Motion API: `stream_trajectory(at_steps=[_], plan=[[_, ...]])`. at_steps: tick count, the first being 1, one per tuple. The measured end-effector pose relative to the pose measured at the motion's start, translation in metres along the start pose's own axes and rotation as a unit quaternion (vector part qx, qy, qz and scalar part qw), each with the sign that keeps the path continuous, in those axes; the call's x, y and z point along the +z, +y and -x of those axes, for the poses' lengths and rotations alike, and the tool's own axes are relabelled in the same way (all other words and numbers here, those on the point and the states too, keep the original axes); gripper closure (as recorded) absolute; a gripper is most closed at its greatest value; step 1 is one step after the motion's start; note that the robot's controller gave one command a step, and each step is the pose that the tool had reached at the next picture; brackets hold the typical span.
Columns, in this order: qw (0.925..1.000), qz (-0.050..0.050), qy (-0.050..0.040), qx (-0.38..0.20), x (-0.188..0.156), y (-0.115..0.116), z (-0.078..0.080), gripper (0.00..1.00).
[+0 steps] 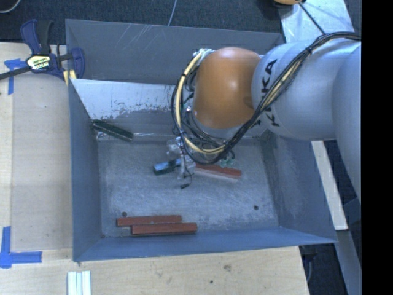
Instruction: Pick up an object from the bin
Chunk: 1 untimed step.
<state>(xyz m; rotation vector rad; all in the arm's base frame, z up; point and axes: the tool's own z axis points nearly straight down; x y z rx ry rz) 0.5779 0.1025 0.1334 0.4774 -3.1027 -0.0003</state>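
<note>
The grey metal bin [86,183] has a matt finish. Its floor looks rough and speckled, and its far wall is scratched pale in patches. The round orange cover [224,88] on the wrist is smooth and glossy, like plastic. The silver arm casing [319,91] is smooth with a soft sheen. The two flat reddish-brown bars [156,225] look matt, like wood. The slim dark stick [112,129] shows a slight gloss.

Dim, soft light; pale glare on far wall of bin [123,97].

Two reddish-brown bars [161,228] side by side, low in view; dark slim stick [112,129] well apart, upper left.
</note>
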Motion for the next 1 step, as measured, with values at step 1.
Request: stream_trajectory(at_steps=[1], plan=[[0.9999,0.000,-0.0028,0.015,-0.1357,0.0222,-0.0404,1.00]])
